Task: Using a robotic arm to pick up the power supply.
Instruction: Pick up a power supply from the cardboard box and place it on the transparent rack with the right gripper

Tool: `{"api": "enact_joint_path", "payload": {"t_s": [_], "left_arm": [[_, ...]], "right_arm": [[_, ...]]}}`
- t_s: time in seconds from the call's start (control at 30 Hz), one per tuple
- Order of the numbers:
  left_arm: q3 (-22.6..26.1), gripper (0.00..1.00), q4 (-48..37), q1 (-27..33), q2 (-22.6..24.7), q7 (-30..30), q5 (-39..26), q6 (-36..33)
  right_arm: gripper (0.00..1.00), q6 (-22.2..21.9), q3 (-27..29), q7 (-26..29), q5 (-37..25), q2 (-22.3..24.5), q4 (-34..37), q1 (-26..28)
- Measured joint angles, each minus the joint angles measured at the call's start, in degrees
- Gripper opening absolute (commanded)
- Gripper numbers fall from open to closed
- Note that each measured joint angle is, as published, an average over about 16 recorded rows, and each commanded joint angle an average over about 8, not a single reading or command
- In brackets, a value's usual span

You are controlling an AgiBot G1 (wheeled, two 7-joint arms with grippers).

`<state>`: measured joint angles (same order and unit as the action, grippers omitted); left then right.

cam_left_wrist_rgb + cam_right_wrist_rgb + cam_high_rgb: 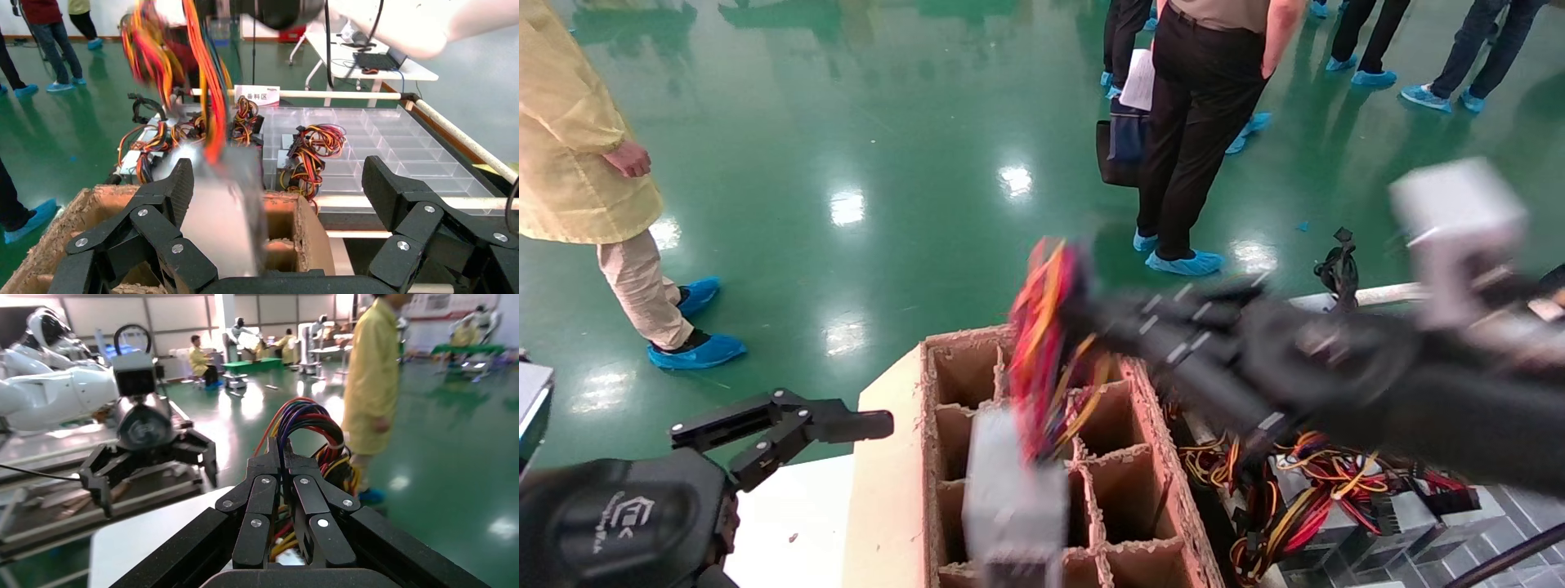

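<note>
— Seen from the head, where is the power supply [1015,502]?
— Hanging blurred over the divided cardboard box [1120,478], held by its wire bundle [1046,327]. The right hand [1083,314] is clamped on those wires above the box. The left hand [846,425] sits low at the left, fingers spread, holding nothing.

— And the left wrist view?
— Its own fingers [174,196] stand wide apart, framing the grey power supply [223,208] above the box; more supplies [306,153] lie in a clear tray [392,147] beyond.

— The right wrist view?
— Fingertips [264,468] pinched together on the coloured wires [306,419]; the other hand [147,459] gapes farther off.
</note>
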<state>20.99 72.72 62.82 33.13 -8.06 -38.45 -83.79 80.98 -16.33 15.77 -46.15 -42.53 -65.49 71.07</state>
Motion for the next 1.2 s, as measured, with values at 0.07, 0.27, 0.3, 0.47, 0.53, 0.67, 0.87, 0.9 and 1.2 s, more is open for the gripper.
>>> {"api": "enact_joint_path", "payload": {"t_s": [0.07,0.27,0.3,0.47,0.53,0.67,0.87,0.9,1.2], "left_arm": [[0.0,1.00,0.0,0.0,0.0,0.0,0.0,0.0],[0.0,1.00,0.0,0.0,0.0,0.0,0.0,0.0],[0.0,1.00,0.0,0.0,0.0,0.0,0.0,0.0],[0.0,1.00,0.0,0.0,0.0,0.0,0.0,0.0],[0.0,1.00,0.0,0.0,0.0,0.0,0.0,0.0],[0.0,1.00,0.0,0.0,0.0,0.0,0.0,0.0],[0.0,1.00,0.0,0.0,0.0,0.0,0.0,0.0],[0.0,1.00,0.0,0.0,0.0,0.0,0.0,0.0],[0.0,1.00,0.0,0.0,0.0,0.0,0.0,0.0]], "right_arm": [[0.00,1.4,0.7,-0.3,0.3,1.4,1.4,1.8],[0.00,5.6,1.7,-1.7,-0.7,6.7,6.4,7.9],[0.00,6.3,1.8,-2.0,-1.0,7.7,7.2,8.9],[0.00,8.8,1.1,-3.7,-2.8,13.3,10.7,13.5],[0.00,9.5,0.5,-4.5,-3.4,15.7,11.7,15.1],[0.00,10.1,-1.2,-6.4,-4.1,20.5,13.2,17.3],[0.00,10.2,-4.0,-9.7,-4.0,27.2,14.7,19.3],[0.00,10.2,-4.4,-10.3,-4.0,28.2,15.0,19.6],[0.00,9.5,-6.0,-14.9,-4.6,35.0,18.6,23.1]]}}
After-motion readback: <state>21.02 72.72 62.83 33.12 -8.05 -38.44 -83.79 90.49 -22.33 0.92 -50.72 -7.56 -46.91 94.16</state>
